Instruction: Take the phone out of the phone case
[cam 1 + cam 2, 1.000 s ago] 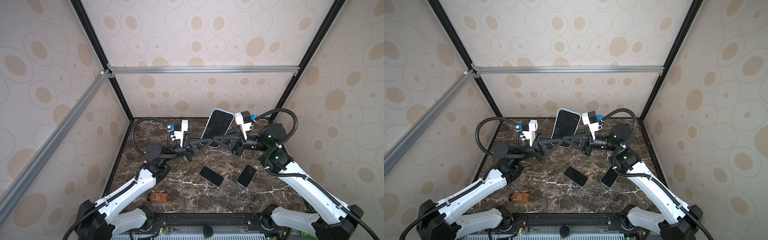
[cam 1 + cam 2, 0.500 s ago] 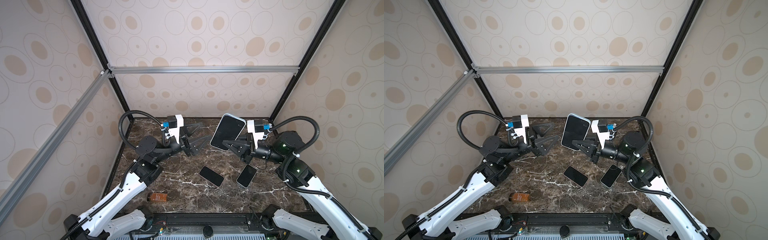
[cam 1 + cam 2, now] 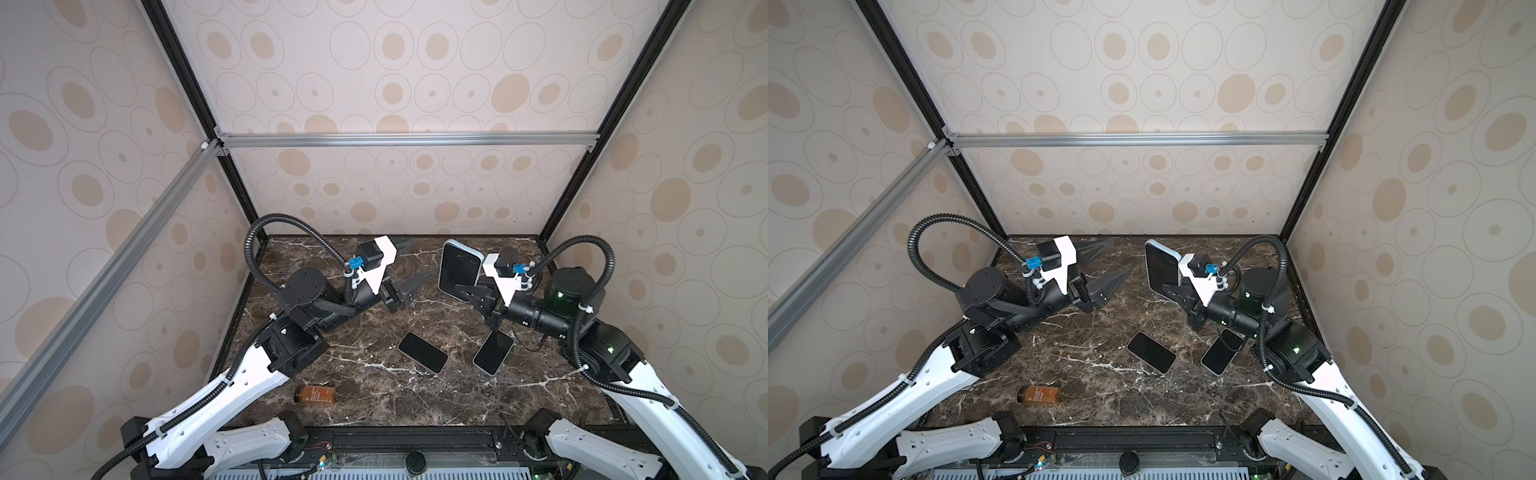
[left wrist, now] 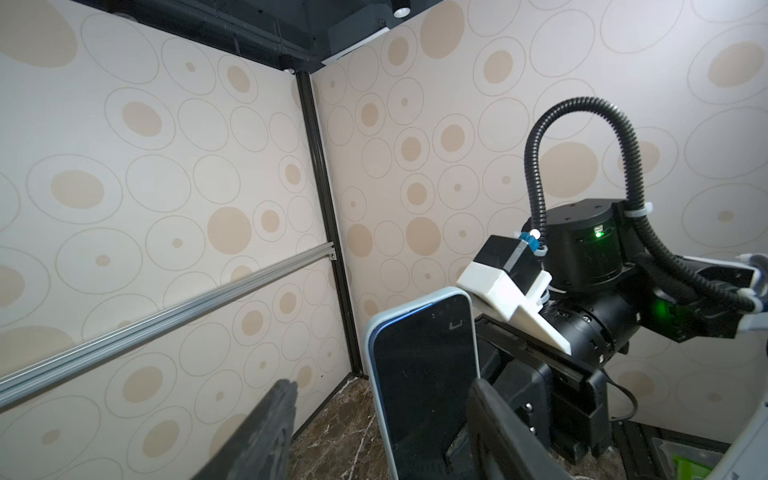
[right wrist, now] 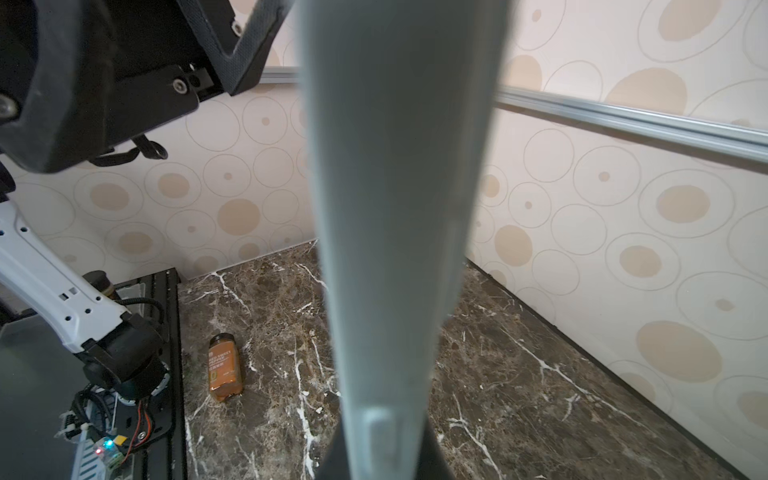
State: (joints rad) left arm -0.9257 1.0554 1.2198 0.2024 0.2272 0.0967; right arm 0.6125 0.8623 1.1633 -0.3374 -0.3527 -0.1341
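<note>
1. The phone (image 3: 459, 272) is seen inside its light-blue phone case (image 3: 444, 249), with the dark screen framed by the case rim in both top views (image 3: 1160, 268).
2. The cased phone is held upright in the air above the back of the marble table (image 3: 374, 399), right of the middle.
3. The lower end of the phone case is pinched by the right gripper (image 3: 467, 293), whose jaws are pressed against it; the same grip is shown in a top view (image 3: 1173, 291).
4. In the right wrist view the pale back of the phone case (image 5: 395, 208) is shown, close and blurred.
5. The left gripper (image 3: 424, 257) is held level to the left of the phone, and its jaws are spread wide with nothing between them.
6. A clear gap is seen between the left gripper (image 3: 1122, 254) and the phone case in both top views.
7. In the left wrist view the phone (image 4: 424, 374) is framed between the two dark fingers (image 4: 266, 436).
8. Two loose phones are laid flat, screen up, on the table: one near the middle (image 3: 422, 352) and one to its right (image 3: 493, 352).
9. An amber bottle (image 3: 314, 394) is laid on its side near the front left edge.
</note>
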